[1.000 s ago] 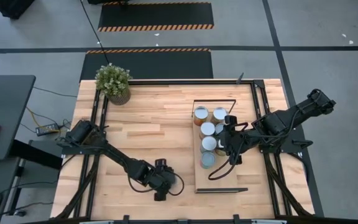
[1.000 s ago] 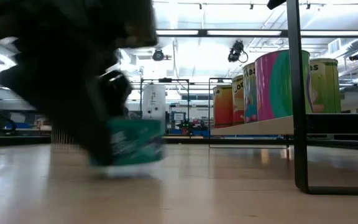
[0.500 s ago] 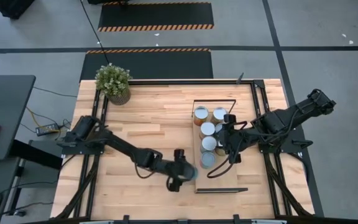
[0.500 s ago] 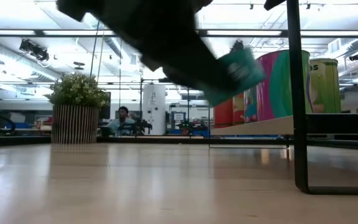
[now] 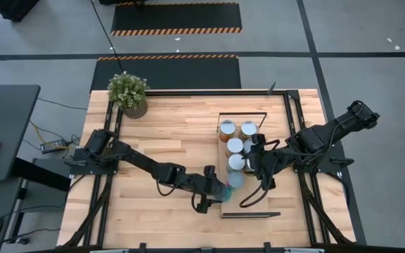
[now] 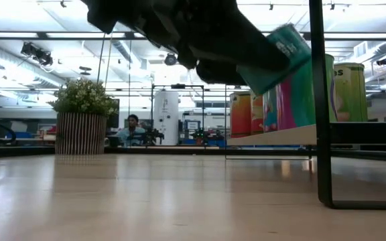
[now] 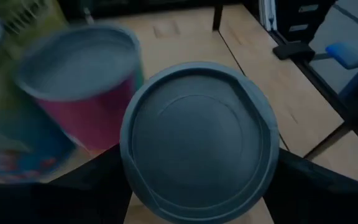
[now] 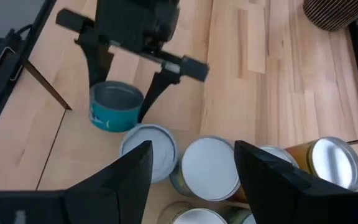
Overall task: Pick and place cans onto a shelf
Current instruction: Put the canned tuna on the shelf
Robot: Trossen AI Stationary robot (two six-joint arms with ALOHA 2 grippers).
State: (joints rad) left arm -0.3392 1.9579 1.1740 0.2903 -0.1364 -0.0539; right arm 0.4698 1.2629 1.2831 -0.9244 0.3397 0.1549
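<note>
Teal can carried to the shelf edge in the left pincer

On the desk (image 5: 167, 133), the shelf (image 5: 245, 207) at about 3 o'clock carries seven cans (image 5: 236, 146) standing upright in a tight double row, tops silvery or pale grey, some with orange or pink sides. The eighth, a teal can (image 8: 115, 106), hangs clear of the desk at the shelf's 9 o'clock edge, just beside the nearest can in the row; the low view shows it tilted. The left pincer (image 5: 216, 192) stands wide, its fingers (image 8: 153, 93) clamped on either side of the teal can. The right pincer (image 5: 253, 163) hovers over the row of cans, fingers about half open, holding nothing.
</note>
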